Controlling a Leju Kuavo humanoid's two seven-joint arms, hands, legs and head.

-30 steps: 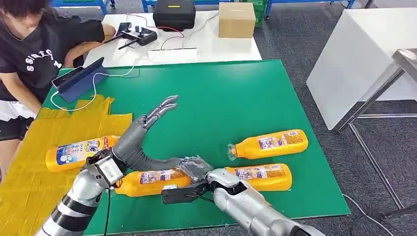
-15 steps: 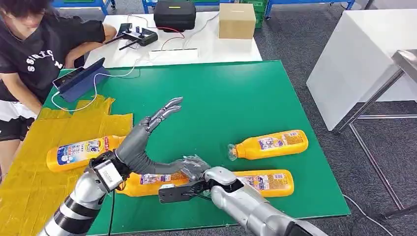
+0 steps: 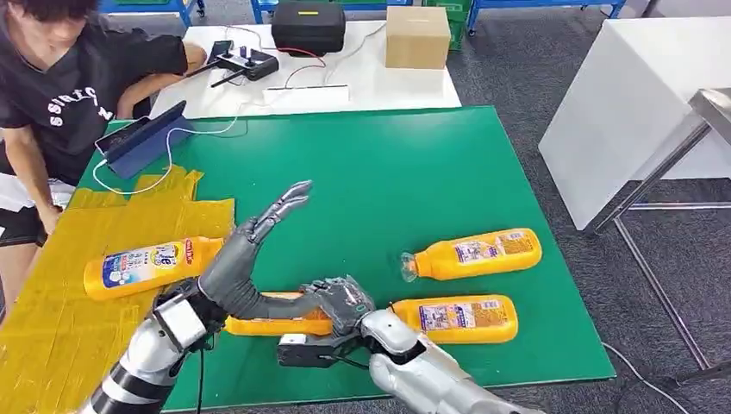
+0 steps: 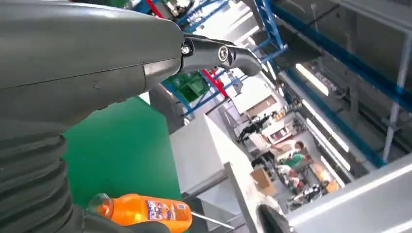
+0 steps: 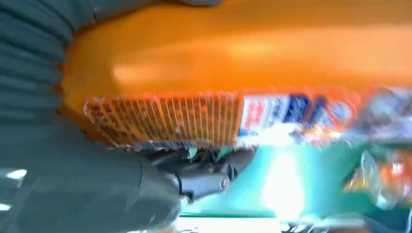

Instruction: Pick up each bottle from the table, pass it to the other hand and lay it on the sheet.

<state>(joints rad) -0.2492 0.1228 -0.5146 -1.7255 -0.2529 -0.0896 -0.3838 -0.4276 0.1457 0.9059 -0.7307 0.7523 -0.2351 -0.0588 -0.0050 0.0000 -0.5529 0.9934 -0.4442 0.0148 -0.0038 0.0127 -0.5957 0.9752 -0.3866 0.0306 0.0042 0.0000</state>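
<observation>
A: At the near edge of the green desk (image 3: pixel 414 155), the right hand (image 3: pixel 340 302) is wrapped round the base end of an orange bottle (image 3: pixel 271 325). The wrist camera shows the label in open view, not against the palm. Looks lifted a bit, can't confirm.

B: Left hand?

A: Left hand (image 3: pixel 250 250) is spread wide high above that bottle, palm toward it, fingers up and apart, thumb reaching out. Holds nothing.

B: Other bottles?

A: One already lies on the yellow sheet (image 3: pixel 52 285), call it the sheet bottle (image 3: pixel 151 266). Two more lie on the desk to the right: the far bottle (image 3: pixel 472 254) and the near bottle (image 3: pixel 457 316), side by side, well apart from the sheet.

B: Handling guess?

A: Full of detergent, so fairly heavy for its size. Smooth plastic and a glossy label, likely slippery. Walls probably give under squeeze, so don't crush. It's long, so an end grip would let it sag or swing.

B: Where should the left hand grab?

A: On the free body section next to the right hand, near the middle, not the neck. Close fully before the right hand lets go.
</observation>
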